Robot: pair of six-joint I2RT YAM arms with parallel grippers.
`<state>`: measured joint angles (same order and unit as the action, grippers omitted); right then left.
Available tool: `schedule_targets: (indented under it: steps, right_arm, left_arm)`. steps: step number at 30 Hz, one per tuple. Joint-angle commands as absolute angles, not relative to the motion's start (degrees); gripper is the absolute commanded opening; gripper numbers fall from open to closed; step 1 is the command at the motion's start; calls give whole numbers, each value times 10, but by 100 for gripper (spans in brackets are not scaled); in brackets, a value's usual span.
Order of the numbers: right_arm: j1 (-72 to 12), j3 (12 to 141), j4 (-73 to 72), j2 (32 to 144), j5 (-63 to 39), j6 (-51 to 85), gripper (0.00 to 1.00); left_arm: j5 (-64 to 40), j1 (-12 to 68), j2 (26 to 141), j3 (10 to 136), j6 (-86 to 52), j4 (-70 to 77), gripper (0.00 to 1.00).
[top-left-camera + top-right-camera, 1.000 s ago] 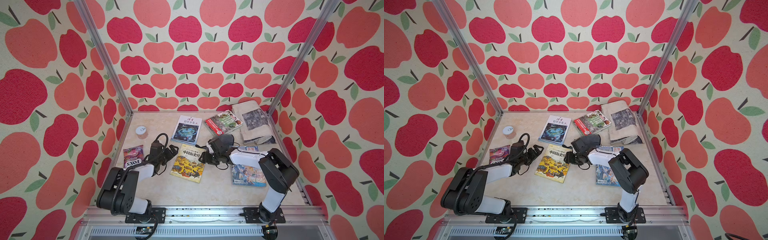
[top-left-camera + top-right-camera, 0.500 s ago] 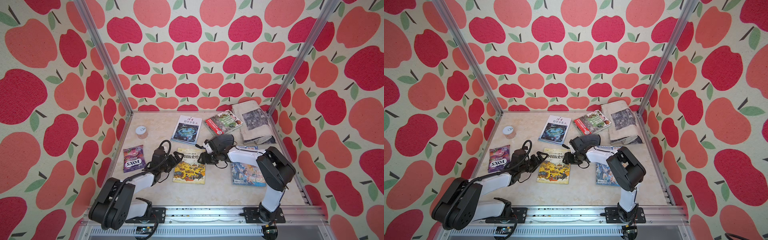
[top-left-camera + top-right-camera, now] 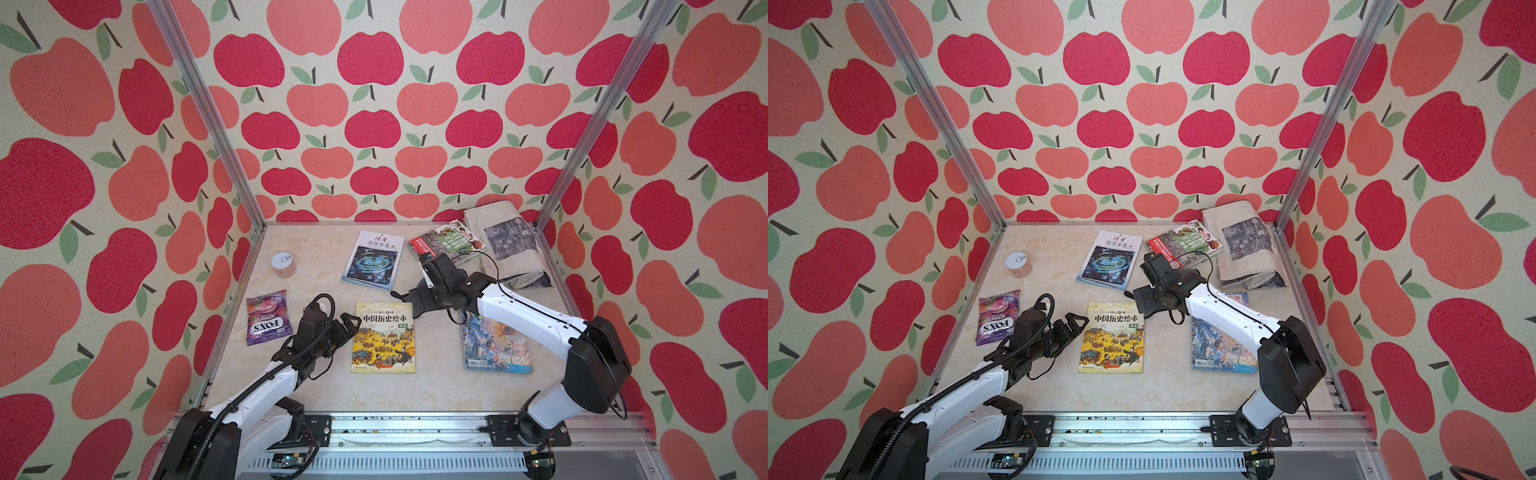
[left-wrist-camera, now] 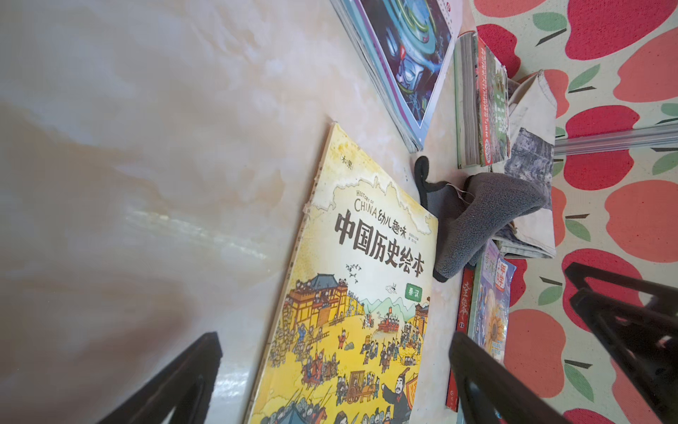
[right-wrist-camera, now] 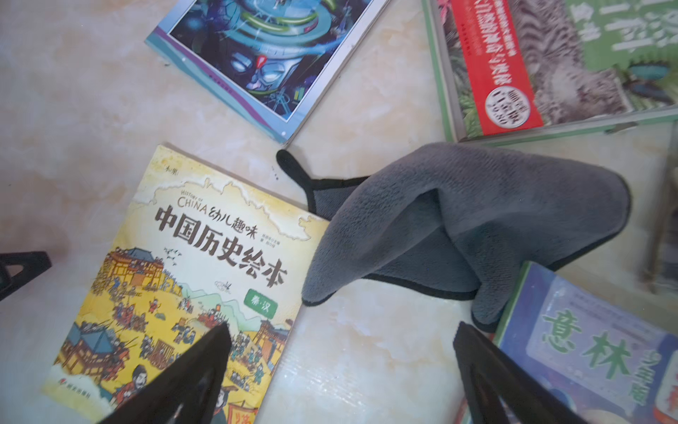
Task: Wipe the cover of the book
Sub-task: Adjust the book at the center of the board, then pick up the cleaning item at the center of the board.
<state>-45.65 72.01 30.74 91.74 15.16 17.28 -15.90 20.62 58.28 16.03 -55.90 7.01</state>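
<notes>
Yellow book point(image 3: 383, 336) lies flat on the table point(image 3: 436, 390), grey cloth point(image 5: 458, 227) loose against its far corner. Both grippers gape empty: right gripper point(image 5: 341, 330) over the cloth, left gripper point(image 4: 335, 337) beside the book. Right should pinch the raised fold.

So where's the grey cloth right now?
In the right wrist view the cloth lies just ahead of the right gripper, touching the yellow book's far right corner.

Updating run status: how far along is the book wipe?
Done: the cover shows no sign either way; the yellow History of China picture book lies closed. In hand: nothing. The grey cloth lies crumpled on the table at the book's corner, right gripper open over it, left gripper open beside the book. Left: a regrasp, if wiping continues.
</notes>
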Motion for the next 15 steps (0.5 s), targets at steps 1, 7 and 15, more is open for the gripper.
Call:
schedule_targets:
  steps: [1,7,15]
  right_arm:
    - [-439,771,347,970,270,113,99]
    - [-408,875,377,1101,271,119,99]
    - [-364,869,385,1176,195,141,99]
  left_arm:
    - [-164,205,615,161,-562,104,100]
    - [-172,209,675,171,-567,160,100]
    - [-182,215,713,172,-571,198,99]
